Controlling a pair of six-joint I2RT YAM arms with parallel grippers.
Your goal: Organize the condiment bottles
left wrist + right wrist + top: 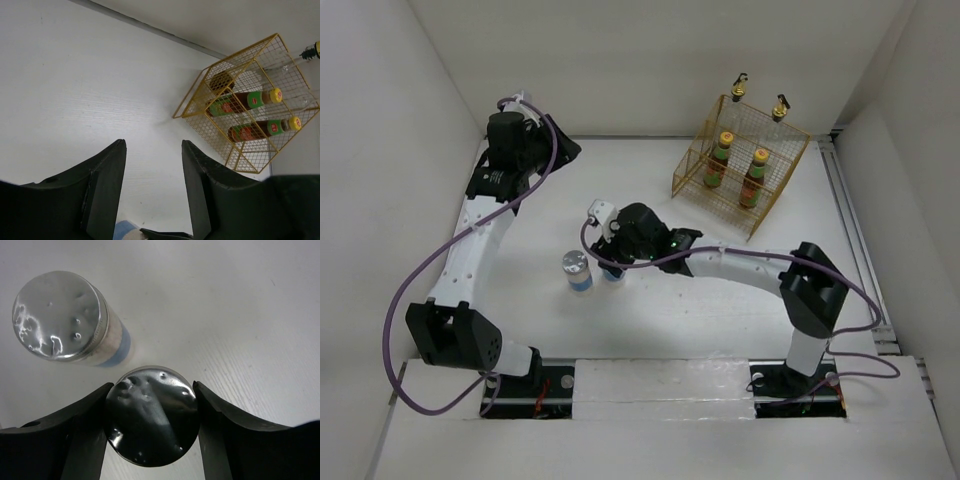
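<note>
Six containers in all, in three pairs, plus one rack.

Two tall clear glass bottles [737, 95] [779, 108] with gold spouts. Two red-brown sauce bottles [720, 160] [755, 175] with yellow caps and green labels. Two short jars with silver lids and white-and-blue sides. One yellow wire rack [700, 150], two-tiered, at the far right of the table [670, 320].

Inside the rack, four of the six. Both glass bottles upright on the upper rear tier, side by side. Both sauce bottles upright on the lower front tier, one ahead of each glass bottle.

Outside the rack, both jars, upright near the middle of the table, just beside each other and well apart from the rack. The free jar [576, 270], on the left arm's side, untouched, its dimpled lid plain in the right wrist view. The gripped jar [152, 415] between the fingers of the right gripper [152, 386], reaching down from above: lid filling the gap, one finger against each side, closed to the jar's width. Impossible to tell whether lifted off the table or not.

Left gripper [152, 145] raised over the far left of the table, fingers partly spread, nothing between them but bare tabletop beyond.
</note>
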